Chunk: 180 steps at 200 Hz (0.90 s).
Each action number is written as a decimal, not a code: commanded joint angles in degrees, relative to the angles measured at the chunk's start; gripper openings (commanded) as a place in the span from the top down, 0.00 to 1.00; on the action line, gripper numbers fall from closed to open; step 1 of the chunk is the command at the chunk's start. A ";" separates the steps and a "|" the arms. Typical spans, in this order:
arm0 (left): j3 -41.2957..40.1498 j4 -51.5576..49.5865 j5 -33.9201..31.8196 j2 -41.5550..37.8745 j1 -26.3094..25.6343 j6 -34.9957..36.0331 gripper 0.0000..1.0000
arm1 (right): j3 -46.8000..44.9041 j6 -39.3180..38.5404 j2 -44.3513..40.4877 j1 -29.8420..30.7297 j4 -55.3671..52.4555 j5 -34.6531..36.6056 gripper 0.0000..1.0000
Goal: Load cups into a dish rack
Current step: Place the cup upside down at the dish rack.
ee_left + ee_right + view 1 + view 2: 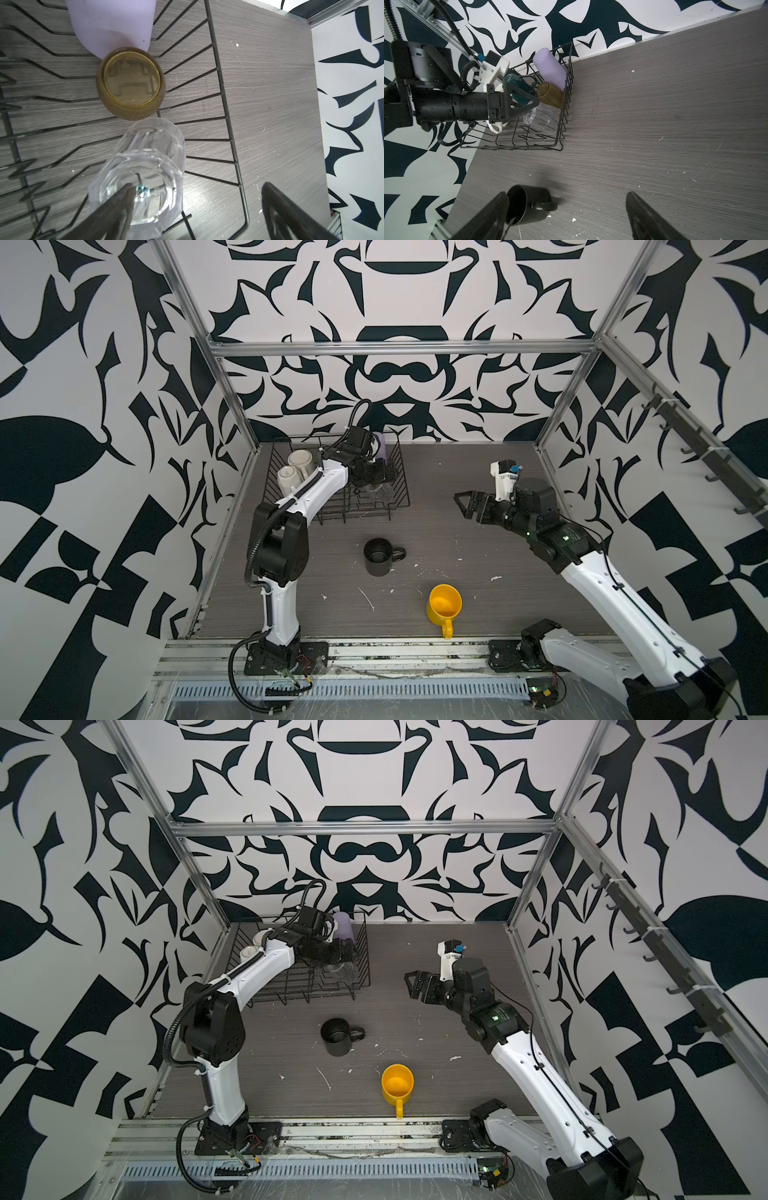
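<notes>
On the left, the dish rack, a black wire basket with zigzag prongs, is sitting against the back wall, and two pale glazed mugs are resting in its left part, bases up, probably so that they can drain. The left gripper is hanging over the rack's right part with its jaws standing wide and clamping nothing. One finger is lying across the clear glass, which looks set down, not held. This faceted, heavy-bottomed tumbler is tilting on the wires near the right wall. Just behind it the olive-brown glass, squat and finely dimpled, is turning its thick base toward the wrist camera, and the matte lilac tumbler is leaning into the back corner, the wire wall propping it. A teal mug is showing partly behind the finger. On the grey wood-grain table, flecked with white, the black mug is standing upright in front of the rack, its handle pointing right, and the glossy yellow mug is standing nearer the front edge, its handle toward that edge. Both are waiting to be loaded. At the right, the right gripper is hovering empty, jaws spread wide, facing the black mug, seemingly readying a reach for it.
</notes>
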 commanded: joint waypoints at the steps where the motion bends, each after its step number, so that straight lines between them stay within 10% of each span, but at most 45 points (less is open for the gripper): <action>1: -0.04 -0.20 1.42 1.93 -0.60 -1.07 0.02 | 0.35 -0.98 -0.10 -0.17 1.43 0.70 0.09; 180: -1.25 2.59 4.62 2.09 -2.01 -3.47 0.02 | 0.13 -0.50 0.27 -0.13 2.12 0.09 0.10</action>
